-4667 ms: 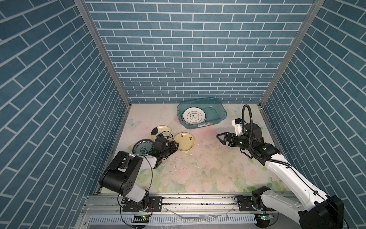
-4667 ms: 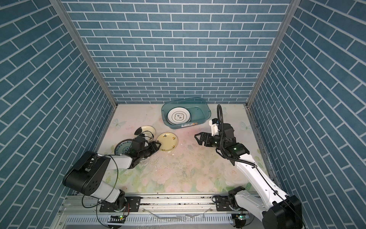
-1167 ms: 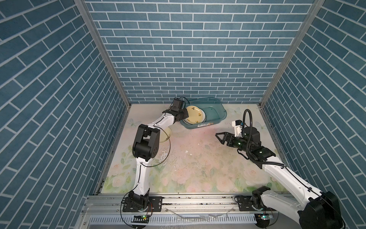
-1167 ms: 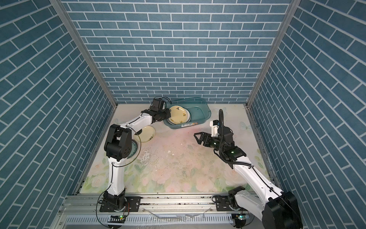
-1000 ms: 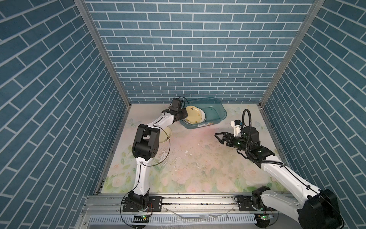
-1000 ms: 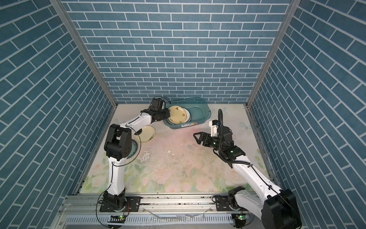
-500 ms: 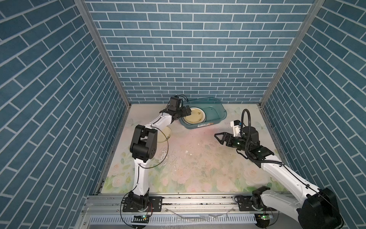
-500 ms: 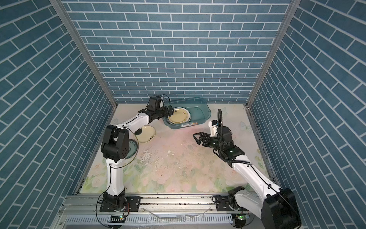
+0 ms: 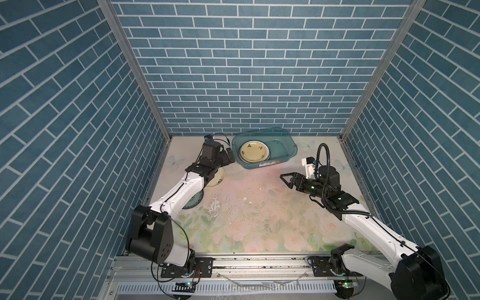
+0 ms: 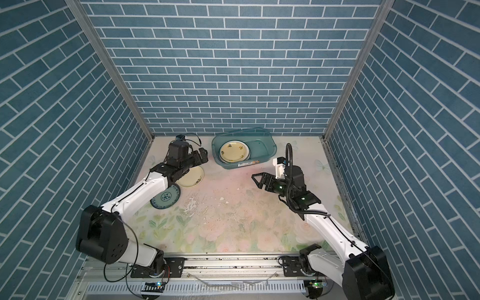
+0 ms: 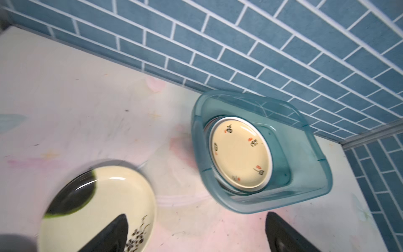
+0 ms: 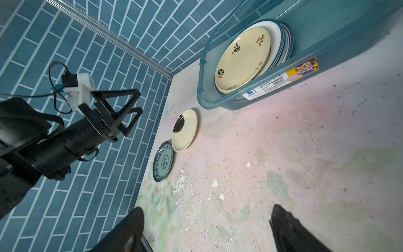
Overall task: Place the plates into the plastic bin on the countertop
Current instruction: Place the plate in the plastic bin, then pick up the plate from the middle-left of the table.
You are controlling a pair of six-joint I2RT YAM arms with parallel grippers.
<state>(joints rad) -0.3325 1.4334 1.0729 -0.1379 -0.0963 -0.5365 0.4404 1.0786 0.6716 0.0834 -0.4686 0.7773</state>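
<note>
With 12 o'clock set at the back wall in both top views, the left jaws hang just outside the 9 o'clock end of the plastic bin (image 9: 281, 149). They are spread as wide as they go and hold nothing. The left wrist view shows their 2 fingertips (image 11: 113, 235) far apart, with the bin and the rim of the loose pale yellow plate ahead of the gap.

The bin sits at the back of the table, its long axis running roughly 9 to 3 o'clock. A stack of plates (image 9: 254, 152) lies flat in its 9 o'clock half, a pale yellow one on top.

2 plates are not yet in: a pale yellow plate (image 10: 193, 179) with a dark blotch, and a teal patterned plate (image 10: 165, 197) touching or just overlapping it.

From the left jaws the pale yellow plate lies near, at about 7 o'clock, partly under the left arm (image 10: 145, 187). The teal patterned plate lies further along the same line.

The right jaws, also wide open and empty, hover over the 3 o'clock side of the table. Both loose plates lie at 9 o'clock from them, well apart.

The left arm is plainly nearer, so the next pick probably falls to it. Round plates have no long axis, so the approach depends on which rim is free. The pale yellow plate's 3 o'clock rim faces open table, while the teal patterned plate crowds its 7 o'clock rim.
</note>
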